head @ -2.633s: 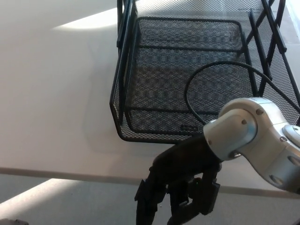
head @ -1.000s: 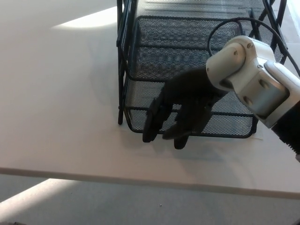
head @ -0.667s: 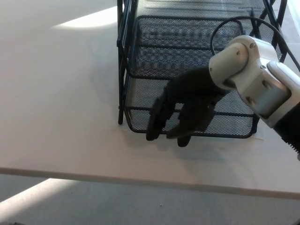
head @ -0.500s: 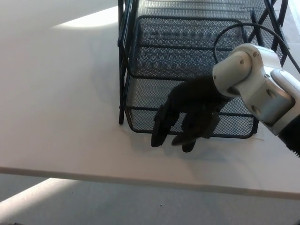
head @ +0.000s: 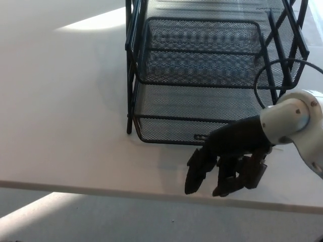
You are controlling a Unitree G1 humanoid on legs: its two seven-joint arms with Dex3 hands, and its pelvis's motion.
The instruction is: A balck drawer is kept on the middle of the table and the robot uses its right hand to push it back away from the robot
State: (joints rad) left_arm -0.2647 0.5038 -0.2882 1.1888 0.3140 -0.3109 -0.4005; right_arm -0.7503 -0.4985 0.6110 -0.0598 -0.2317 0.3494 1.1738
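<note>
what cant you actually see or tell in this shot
- Head view: the top and far end of the black drawer rack are cut off by the upper edge.
- Its front right corner is hidden behind the right hand.
- The right arm runs off the right edge.
- The left hand is not in view.

A big white table [head: 65,111] with a bright patch of light [head: 91,21] on top. Grey floor [head: 101,219] below, with another sunny spot [head: 30,212].
</note>
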